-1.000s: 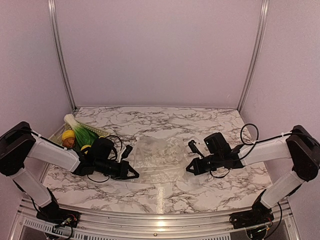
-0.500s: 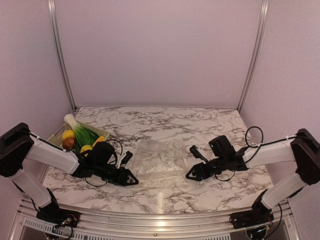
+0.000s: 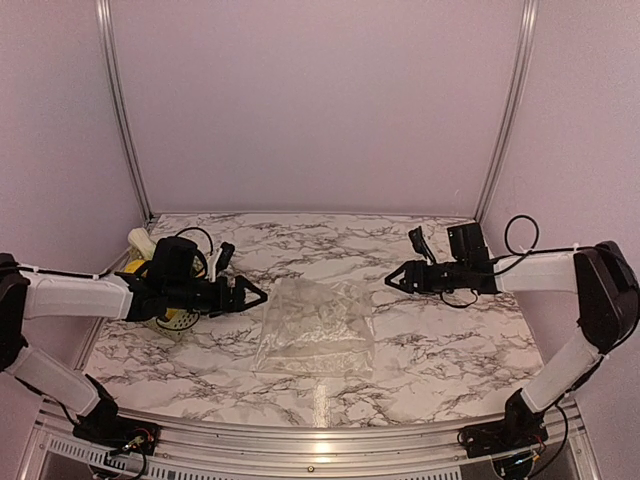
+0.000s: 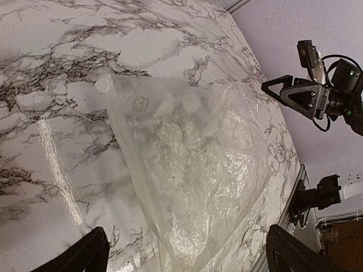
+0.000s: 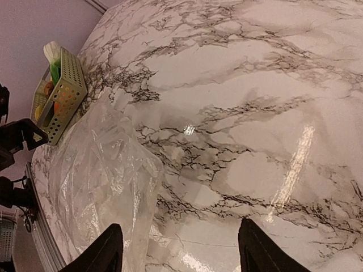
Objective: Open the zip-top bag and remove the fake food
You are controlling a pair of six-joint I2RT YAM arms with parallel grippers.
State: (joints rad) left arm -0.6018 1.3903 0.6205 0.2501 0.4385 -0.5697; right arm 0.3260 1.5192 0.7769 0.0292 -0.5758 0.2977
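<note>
The zip-top bag point(image 3: 315, 325) lies flat and crumpled on the marble table point(image 3: 420, 345), clear, with no coloured piece showing inside it point(image 4: 187, 164) point(image 5: 96, 175). The fake food sits in the pale green basket point(image 5: 65, 93) at the far left: a yellow lemon point(image 3: 135, 268) and a white-ended green vegetable point(image 3: 140, 238) show, the rest hidden by the left arm. My left gripper point(image 3: 255, 295) point(image 4: 190, 255) is open, left of the bag and apart from it. My right gripper point(image 3: 393, 280) point(image 5: 178, 249) is open too, off the bag's back right, nothing between its fingers.
The basket point(image 3: 178, 320) stands close behind the left wrist, near the table's left edge. Aluminium posts point(image 3: 125, 120) and pale walls close in the back and sides. A metal rail point(image 3: 320, 440) runs along the front edge.
Both grippers opened and let go of the bag. The left arm drew toward the back and the right arm to the back right. The bag settled flat.
</note>
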